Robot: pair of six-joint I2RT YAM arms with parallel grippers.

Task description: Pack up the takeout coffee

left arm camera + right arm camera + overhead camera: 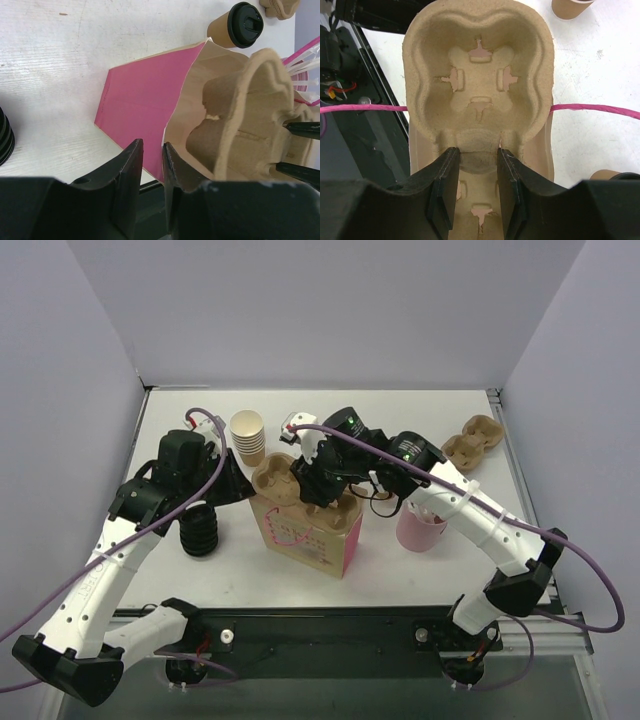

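The white table (420,585) carried all items. The pink and tan paper bag (318,538) stood near the middle of the table with its mouth open.

The molded-pulp cup carrier (480,75) sat in the mouth of the bag, part of it rising above the rim. The right gripper (477,152) was clamped on the carrier's central ridge, one finger on each side of it.

The left gripper (152,145) was at the bag's rim on the left-arm side. One finger was outside the pink wall and the other inside the mouth, with a narrow gap between them. The views did not settle whether the paper was pinched.

The pink cup with white straws (420,528) stood on the right-arm side of the bag. A stack of spare pulp carriers (472,440) lay toward the far right of the table. A stack of lidless tan paper cups (248,437) stood beyond the bag on the left side, and a stack of black lids (198,530) stood beside the left arm.

The takeout coffee (235,27), its black lid (245,24) fitted, was on the table outside the bag. It stood apart from the bag, on the side facing the spare carriers. The right arm hid most of it in the top view.
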